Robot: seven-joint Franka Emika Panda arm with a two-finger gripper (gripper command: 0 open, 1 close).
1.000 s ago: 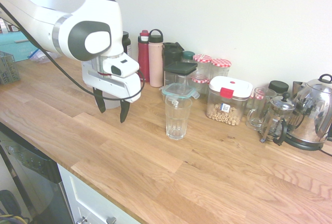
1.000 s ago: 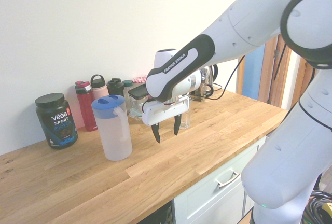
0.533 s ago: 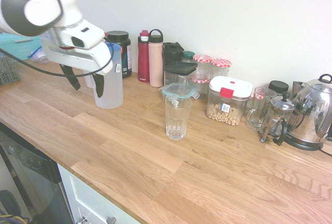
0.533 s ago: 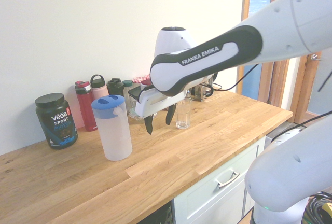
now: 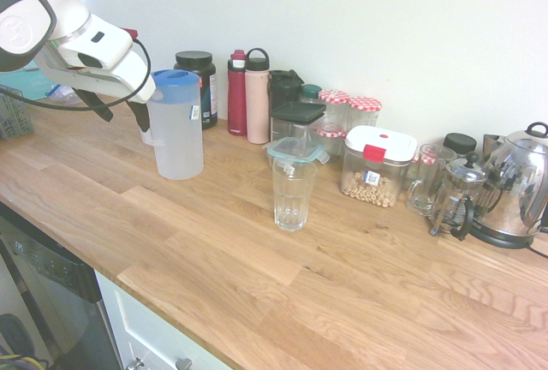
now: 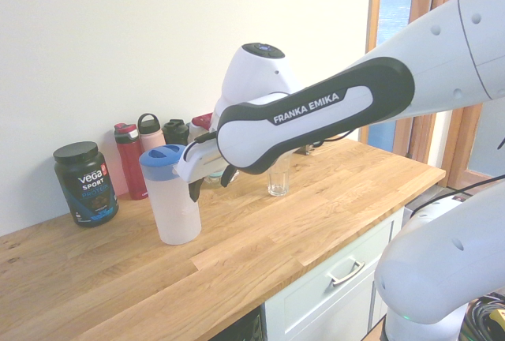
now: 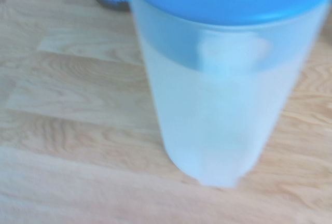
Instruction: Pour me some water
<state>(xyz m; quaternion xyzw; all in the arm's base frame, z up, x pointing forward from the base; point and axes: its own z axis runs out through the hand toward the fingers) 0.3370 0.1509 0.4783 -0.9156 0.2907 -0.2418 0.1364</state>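
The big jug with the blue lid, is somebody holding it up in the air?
No, the jug stands with its bottom flat on the wooden counter.

A wooden butcher-block countertop (image 5: pixel 223 241) carries a frosted plastic jug with a blue lid (image 5: pixel 178 130), near a black Vega Sport protein tub (image 6: pixel 85 185), a red bottle (image 5: pixel 237 96) and a pink bottle with a loop cap (image 5: pixel 257 100). An upright clear drinking glass (image 5: pixel 293 197) stands in front of a glass container with a pale teal clip lid (image 5: pixel 291 149), just beside a white-lidded container of ring-shaped cereal (image 5: pixel 374 169). Farther along are a clear glass mug (image 5: pixel 428 183), a French press (image 5: pixel 459 199) and a steel electric kettle (image 5: pixel 516 186).
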